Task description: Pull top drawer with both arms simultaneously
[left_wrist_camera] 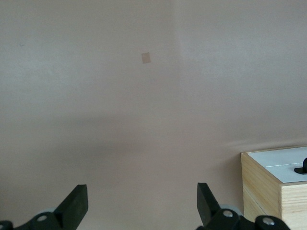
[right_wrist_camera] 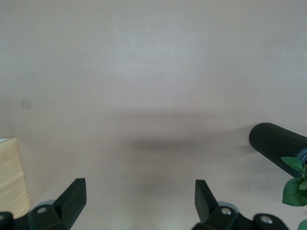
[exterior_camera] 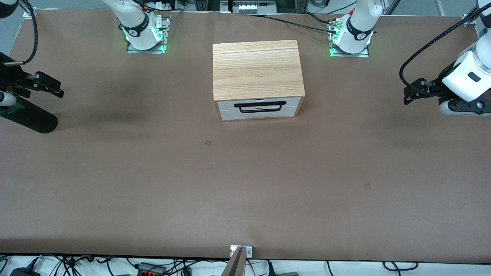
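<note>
Nearest the front camera: a small metal bracket (exterior_camera: pixel 241 251) sitting at the table (exterior_camera: pixel 153 199) edge, bare brown surface above it, plus two faint square marks (exterior_camera: pixel 208 143)

Cabinet (exterior_camera: pixel 257 69) is sitting mid-table between the two arm bases, closer to the bases than to the camera. The top drawer (exterior_camera: pixel 257 104) is sitting in the cabinet's front face, which is pointing toward the front camera. White panel looks flush with the box, no reddish interior showing, so I'm reading it as fully closed. The black bar handle (exterior_camera: pixel 260 106) is running along the drawer's long axis, parallel to the table's long edge, i.e. from one arm's end toward the other. A pull would be coming straight toward the camera

Progress: judging nothing is done yet. Both arms are parking well away from the cabinet
- left gripper (left_wrist_camera: pixel 142 201) is hovering over bare table toward the left arm's end; fingers spread wide, nothing between them; its wrist view is catching a cabinet corner and the handle end
- right gripper (right_wrist_camera: pixel 140 199) is hovering over bare table toward the right arm's end; fingers likewise wide apart and empty; a black ribbed cylinder (right_wrist_camera: pixel 278 143) and some green leaves (right_wrist_camera: pixel 295 179) are showing at the edge of its wrist view

Remaining: both grippers approaching the handle, gripping near its two ends, then pulling together
</note>
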Controlling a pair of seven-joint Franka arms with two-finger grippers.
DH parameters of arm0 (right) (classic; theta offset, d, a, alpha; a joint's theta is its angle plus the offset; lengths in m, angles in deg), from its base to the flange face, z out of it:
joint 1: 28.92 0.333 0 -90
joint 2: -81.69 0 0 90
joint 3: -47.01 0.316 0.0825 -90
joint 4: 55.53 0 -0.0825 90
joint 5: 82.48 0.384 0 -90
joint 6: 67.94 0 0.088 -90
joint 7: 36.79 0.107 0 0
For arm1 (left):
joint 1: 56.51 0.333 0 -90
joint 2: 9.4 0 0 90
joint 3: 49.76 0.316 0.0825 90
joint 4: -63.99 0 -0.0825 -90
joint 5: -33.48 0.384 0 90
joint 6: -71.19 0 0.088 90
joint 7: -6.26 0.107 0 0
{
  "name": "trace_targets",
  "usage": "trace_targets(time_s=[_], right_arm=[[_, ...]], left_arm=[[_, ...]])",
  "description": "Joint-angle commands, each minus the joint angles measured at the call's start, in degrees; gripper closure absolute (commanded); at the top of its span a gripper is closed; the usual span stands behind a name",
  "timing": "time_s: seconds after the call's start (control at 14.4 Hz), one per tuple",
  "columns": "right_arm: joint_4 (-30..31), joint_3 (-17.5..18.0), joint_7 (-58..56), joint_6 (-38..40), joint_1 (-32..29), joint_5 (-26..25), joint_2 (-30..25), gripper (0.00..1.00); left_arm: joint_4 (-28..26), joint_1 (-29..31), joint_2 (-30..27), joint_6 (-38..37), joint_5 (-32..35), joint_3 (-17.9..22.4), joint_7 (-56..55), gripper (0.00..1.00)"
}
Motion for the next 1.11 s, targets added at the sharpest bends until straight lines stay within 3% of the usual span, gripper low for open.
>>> trace_targets(time_s=[0.0, 0.28, 0.49, 0.69, 0.9, 1.04], right_arm=[[-0.6, 0.4, 0.4, -0.2, -0.1, 0.7, 0.0, 0.00], [-0.6, 0.5, 0.5, -0.4, 0.0, 0.9, 0.5, 0.00], [-0.8, 0.4, 0.6, -1.7, 2.7, 1.4, 3.9, 0.00], [-0.6, 0.5, 0.5, -2.1, 3.9, 7.3, 7.0, 0.00], [-0.6, 0.5, 0.7, -4.4, 4.9, 14.7, 10.3, 0.00], [-0.6, 0.5, 0.2, -7.7, 4.5, 27.5, 14.7, 0.00]], left_arm=[[2.1, -0.1, 0.9, -2.7, -1.0, 0.0, 0.3, 0.00], [2.1, -0.1, 0.9, -8.1, -1.7, 0.0, 0.9, 0.00], [2.1, -0.4, 1.1, -14.7, -1.8, 0.0, 1.0, 0.00], [2.0, -2.5, 3.0, -22.6, -1.9, 0.0, 1.1, 0.00], [0.2, -1.9, 3.7, -23.1, -12.8, 0.1, 1.3, 0.00], [-2.1, -1.8, 5.9, -19.9, -21.2, 0.1, 1.3, 0.00]])
